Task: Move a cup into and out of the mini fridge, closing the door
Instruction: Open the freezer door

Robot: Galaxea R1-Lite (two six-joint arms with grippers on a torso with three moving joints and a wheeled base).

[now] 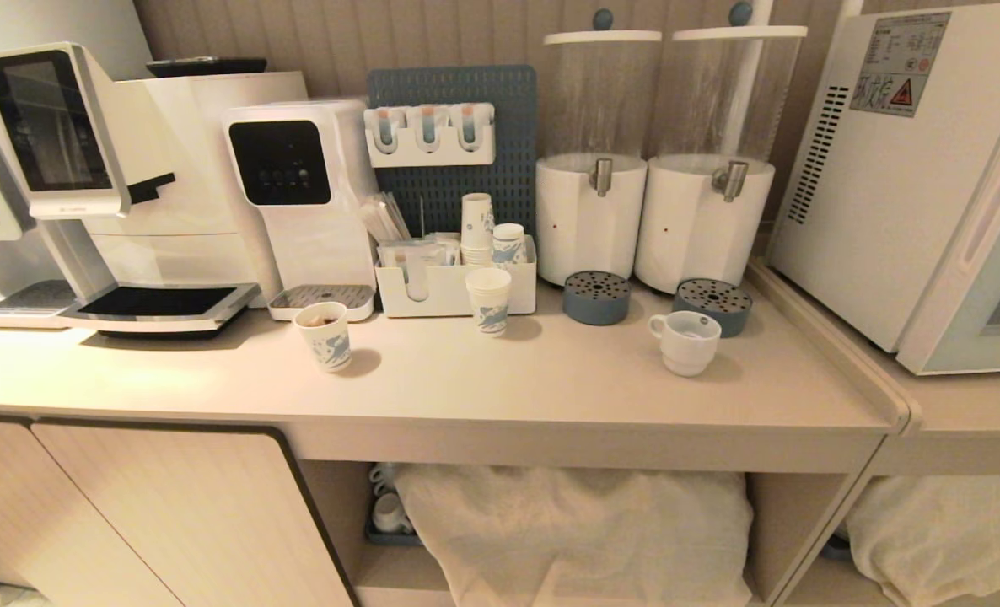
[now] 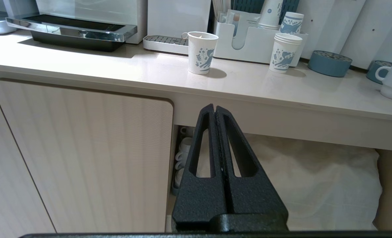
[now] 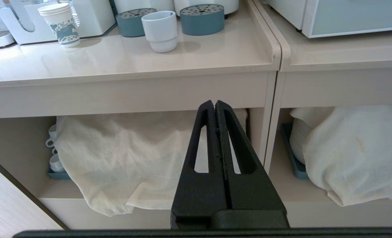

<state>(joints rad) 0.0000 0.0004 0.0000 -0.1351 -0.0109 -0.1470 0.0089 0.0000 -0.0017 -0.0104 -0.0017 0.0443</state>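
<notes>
You've got the squat white ceramic cup [image 1: 685,341] sitting empty on the beige counter [image 1: 551,388], left of the closed white mini fridge [image 1: 913,185]. Left gripper [image 2: 215,108] and right gripper [image 3: 214,103] are both pressed together below the counter edge, holding nothing.

Both arms hang low, out of the head view. The left hand [image 2: 215,110] has its fingers pressed together and holds nothing; the right hand [image 3: 215,105] is likewise closed and empty.

A glossy ceramic glaze is shown by the small squat white mug [image 1: 686,340]. A rough, matt black grain is seen on both grippers [image 2: 215,109] [image 3: 214,104]. The beige counter top [image 1: 508,379] is smooth and faintly sheened; creased white cloth [image 1: 576,531] is draped below.
</notes>
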